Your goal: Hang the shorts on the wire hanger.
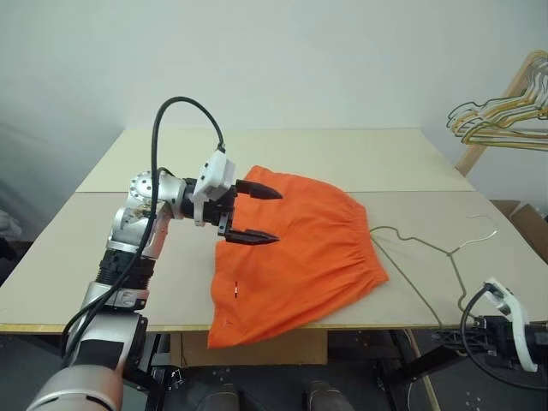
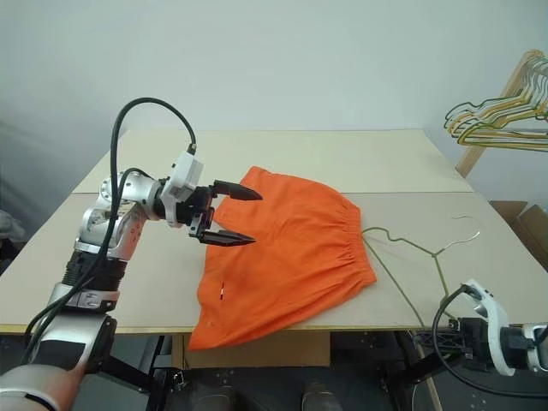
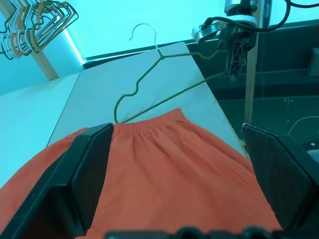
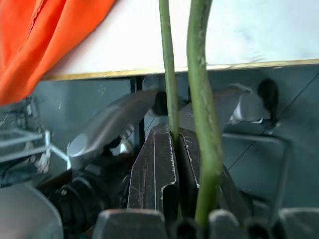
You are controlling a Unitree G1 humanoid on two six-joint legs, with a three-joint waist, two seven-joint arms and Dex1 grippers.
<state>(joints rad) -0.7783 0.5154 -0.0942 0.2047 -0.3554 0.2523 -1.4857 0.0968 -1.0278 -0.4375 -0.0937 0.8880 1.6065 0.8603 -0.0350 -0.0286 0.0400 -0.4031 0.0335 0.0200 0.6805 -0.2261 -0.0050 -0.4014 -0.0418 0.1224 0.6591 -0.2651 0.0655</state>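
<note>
The orange shorts [image 1: 295, 257] lie spread flat on the pale desk [image 1: 360, 158], near its front edge, with one lower corner hanging a little over that edge. The gathered waistband faces the robot's right side, and the wire hanger [image 1: 432, 253] lies just beside it on the desk. The hanger's small hook [image 1: 484, 224] points toward the far right, and the near corner of the wire triangle reaches past the front edge of the desk.

The left gripper [image 1: 257, 214] hovers over the left part of the shorts, pointing across them toward the right. Its jaws stand wide apart with nothing between them; from the left wrist view the shorts fill the gap below the two black fingers [image 3: 82, 174], and the fingertips are well clear of the cloth.

The right gripper [image 3: 234, 62] hangs low beside the front right corner of the desk, about level with the desk top. Its jaws are pressed together on the thin green wire of the hanger, which runs up between the fingers [image 4: 154, 169] in the right wrist view.

A bunch of gold and green hangers [image 1: 505, 120] hangs on a wooden rack [image 1: 497, 111] at the far right, well apart from the desk.
</note>
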